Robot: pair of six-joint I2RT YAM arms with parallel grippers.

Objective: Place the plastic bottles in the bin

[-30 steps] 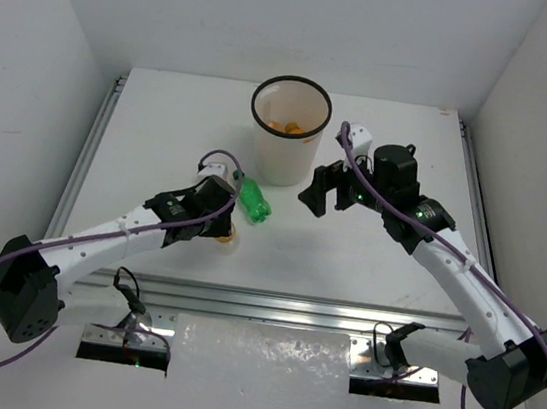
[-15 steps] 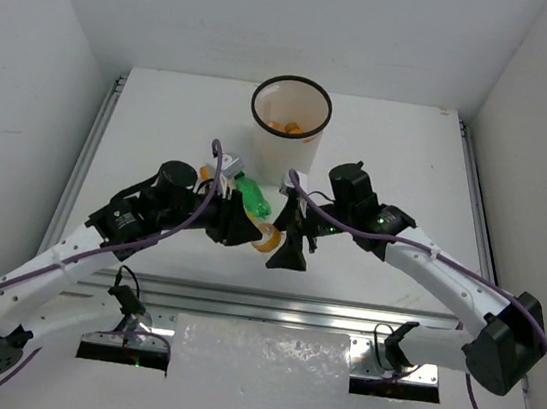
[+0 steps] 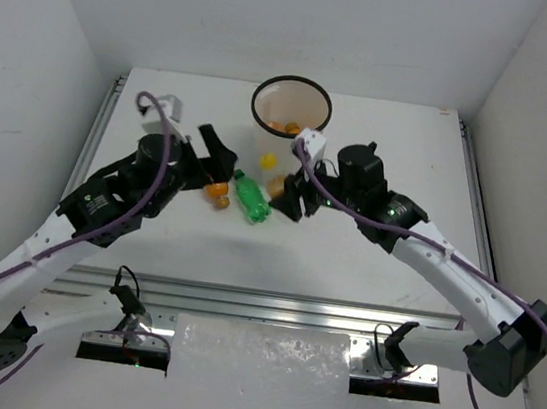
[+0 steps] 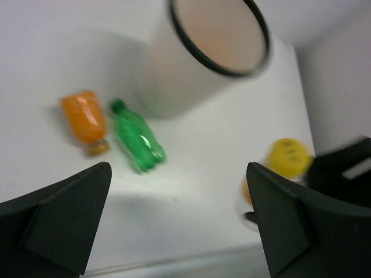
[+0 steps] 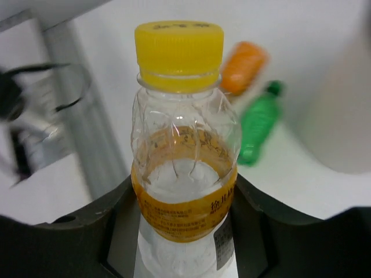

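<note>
The right claw (image 5: 182, 202) is closed on a clear bottle (image 5: 182, 174), gripped low on its body, with the orange label band and the yellow cap left showing above the fingers. In the top view this claw (image 3: 285, 191) and the clear bottle (image 3: 273, 176) are seen just in front of the bin (image 3: 318, 110), close to its near wall. The bottle does not touch the surface (image 3: 346, 265).

The left claw (image 4: 178, 191) is spread wide, and nothing is held between its fingers. From above it (image 3: 217, 160) is found to the left of the bin, over an orange bottle (image 3: 217, 192).

The orange bottle (image 4: 84, 119) and a green bottle (image 4: 138, 137) are laid on their sides on the surface, just beside each other, near the foot of the bin (image 4: 174, 81). In the top view the green bottle (image 3: 251, 199) lies between the orange bottle and the right claw. Both are also seen, blurred, behind the clear bottle in the right wrist view: orange (image 5: 243, 66) and green (image 5: 258, 121).

Inside the bin some orange bottles (image 3: 286, 126) are made out, too small to count.
</note>
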